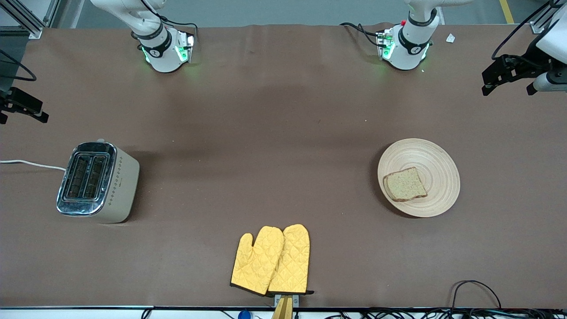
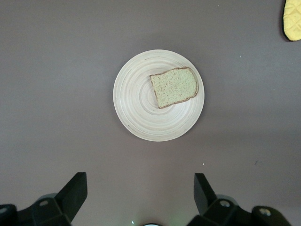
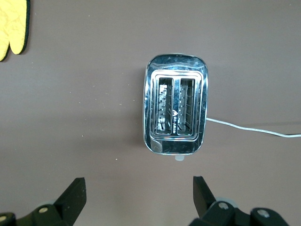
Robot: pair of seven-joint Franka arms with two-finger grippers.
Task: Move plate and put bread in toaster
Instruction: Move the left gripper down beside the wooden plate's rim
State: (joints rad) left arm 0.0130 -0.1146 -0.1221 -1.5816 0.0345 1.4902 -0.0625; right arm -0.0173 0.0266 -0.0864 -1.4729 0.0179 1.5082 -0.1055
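Observation:
The wooden plate (image 1: 434,159) lies toward the left arm's end of the table, with the bread (image 1: 405,184) on it. The beige toaster (image 1: 98,181) stands toward the right arm's end, both slots empty. My left gripper (image 1: 509,87) hangs high over the table, open and empty. In the left wrist view its fingers (image 2: 140,183) are spread wide, with the plate (image 2: 141,108) and bread (image 2: 175,86) far below. My right gripper (image 1: 22,116) is also high, open and empty. In the right wrist view its fingers (image 3: 138,184) are spread wide above the toaster (image 3: 175,110).
Two yellow oven mitts (image 1: 271,260) lie side by side at the table edge nearest the front camera, midway between toaster and plate. The toaster's white cord (image 1: 31,164) runs off the right arm's end of the table. Cables lie along the near edge.

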